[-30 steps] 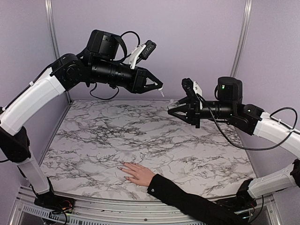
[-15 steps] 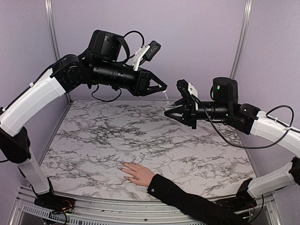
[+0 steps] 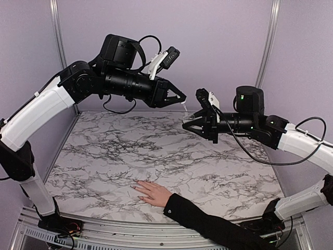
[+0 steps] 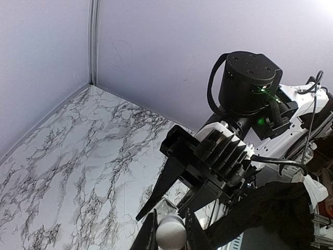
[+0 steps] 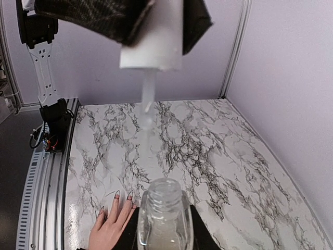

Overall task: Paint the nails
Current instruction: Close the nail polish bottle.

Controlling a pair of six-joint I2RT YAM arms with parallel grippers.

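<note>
Left jaws pinch the white brush cap (image 5: pixel 152 49) near the open bottle (image 5: pixel 164 219) (clear glass) clamped in right jaws.

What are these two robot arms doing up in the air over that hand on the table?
It is a nail-painting set-up. The left gripper is shut on a white brush cap, whose brush points toward the open polish bottle held in the right gripper, without touching it. Both are raised above the marble table. A person's hand lies flat near the front edge, and nothing is touching the nails yet.
</note>
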